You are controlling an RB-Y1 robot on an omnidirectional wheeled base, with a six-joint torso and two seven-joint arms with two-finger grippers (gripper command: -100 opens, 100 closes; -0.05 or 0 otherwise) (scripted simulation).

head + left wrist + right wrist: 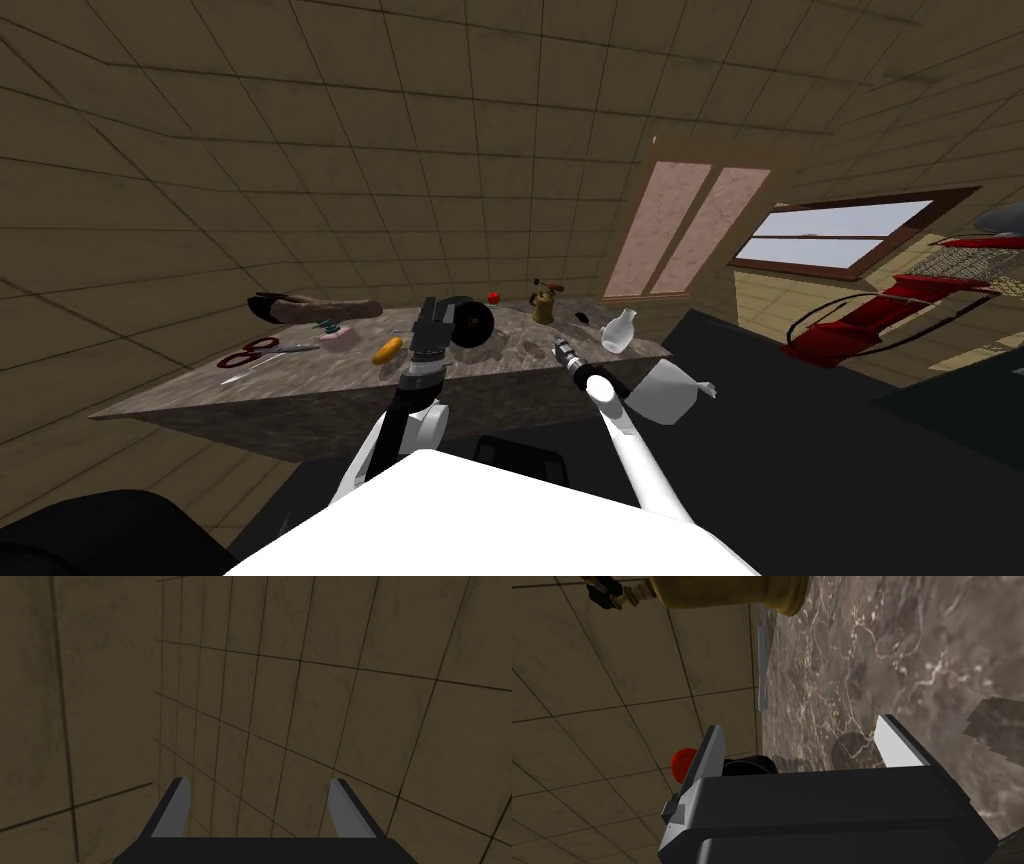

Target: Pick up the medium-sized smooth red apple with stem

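Note:
The small red apple (493,297) sits at the far edge of the marble table (300,385), by the wall. In the right wrist view the apple (681,763) peeks out from behind one of my fingers (711,751), with a black object (752,765) beside it. My right gripper (563,349) hovers over the table's near right part, well short of the apple, and my right gripper (802,746) stands open and empty. My left gripper (430,308) is raised over the middle of the table; facing the wall, the left gripper (257,806) is open and empty.
On the table lie red scissors (250,352), a pink box (338,337), an orange item (387,350), a black round object (472,322), a brass can (543,303) and a white vase (619,331). A red chair (880,310) stands at the right.

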